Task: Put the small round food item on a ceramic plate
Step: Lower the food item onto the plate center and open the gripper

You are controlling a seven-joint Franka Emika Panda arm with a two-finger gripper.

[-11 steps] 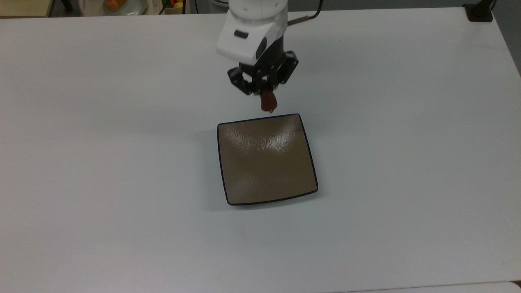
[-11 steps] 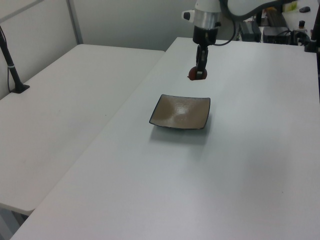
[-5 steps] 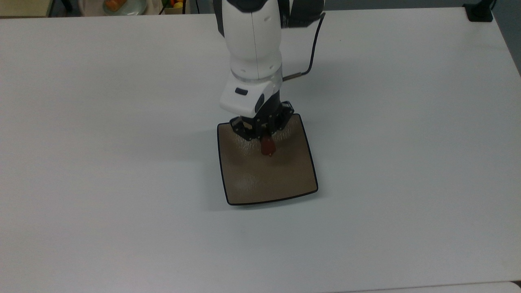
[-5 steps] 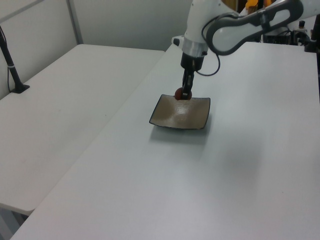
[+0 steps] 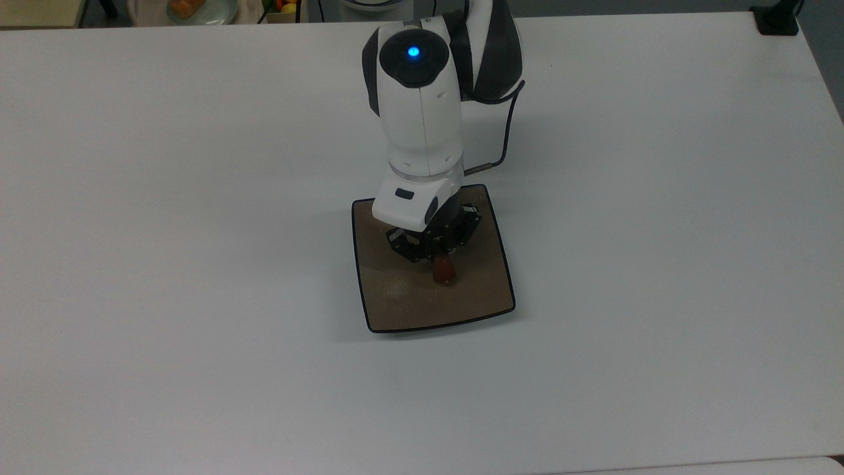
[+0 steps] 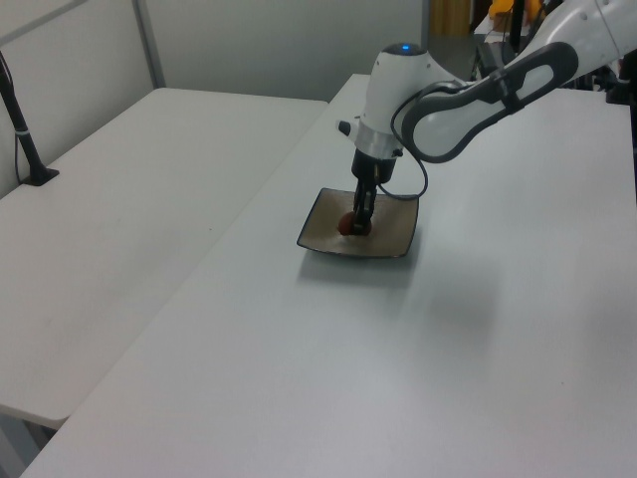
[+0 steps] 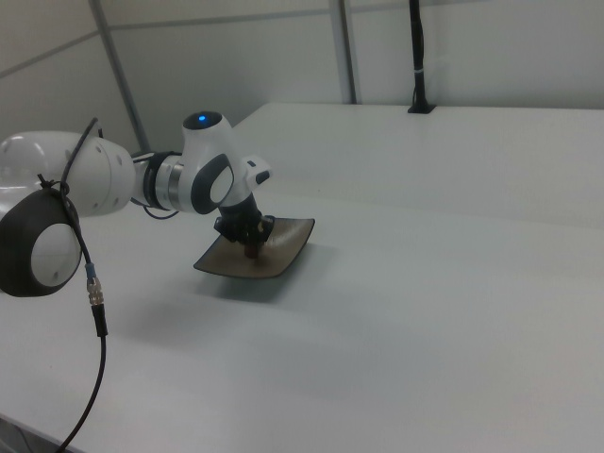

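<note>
Tool [image 5: 440, 260]: hung over the ceramic plate w/ its fingers pointing down, closed tight on the small round food item; seen in the left view at [image 6: 360, 221] and in the right view at [image 7: 251, 243]
Small round food item [image 5: 444, 269]: dark reddish-brown stubby chunk, pinched at its top end by the tool, lower end sticking out below the fingertips; sat over the plate's middle, a bit toward the top view's right; whether it touched the plate surface, cannot tell; also at [image 6: 351, 224] and [image 7: 251, 251]
Ceramic plate [image 5: 409, 303]: square, glossy tan-brown w/ thin dark rim, flat on the tabletop near its centre; far part covered by the arm's wrist in the top view; in the left view [image 6: 326, 231] near edge bare; in the right view [image 7: 288, 247] far corner curved upward
Arm [image 5: 422, 132]: white w/ dark joints, reached in from the top view's upper edge, wrist approx vertical above the plate; blue light lit on its top cap; in the left view came in from the upper right [image 6: 468, 95]; in the right view from the left [image 7: 142, 179]
Cable [image 5: 506, 125]: black, looped beside the wrist on the top view's right
Tabletop [image 5: 198, 231]: white, plain around the plate
Second tabletop [image 6: 129, 199]: white, on the left view's left, separated by a seam
Black post [image 6: 25, 139]: upright on the second tabletop, near the left view's left edge
Round plate [image 5: 198, 10]: pale, past the tabletop's far edge at the top view's upper left, orange piece on it
</note>
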